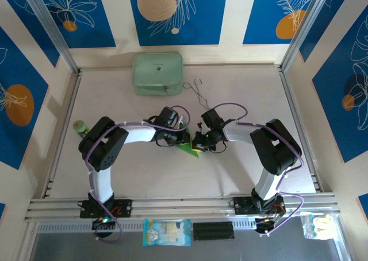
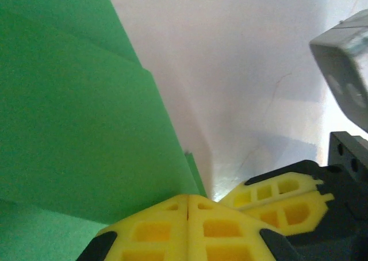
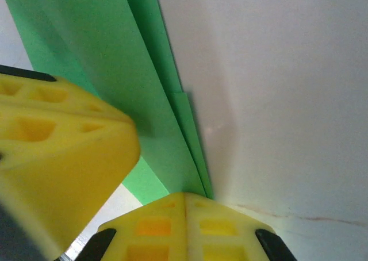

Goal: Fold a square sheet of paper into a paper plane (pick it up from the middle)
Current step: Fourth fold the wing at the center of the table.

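Half-folded paper plane (image 1: 190, 149) lies mid-table btw arms. Left gripper (image 2: 188, 199) & right gripper (image 3: 185, 196) each press on its edge. Probably light, floppy, tears easily; hold at crease.

A pale table (image 1: 241, 88) lies under soft, even light, framed by silver metal posts (image 1: 52, 30) at the back corners and a ribbed aluminium rail (image 1: 184, 203) along the near edge. Around it stand cream walls (image 1: 233, 14) carrying blue panels (image 1: 201, 31) with white leaf outlines and orange or tan discs.
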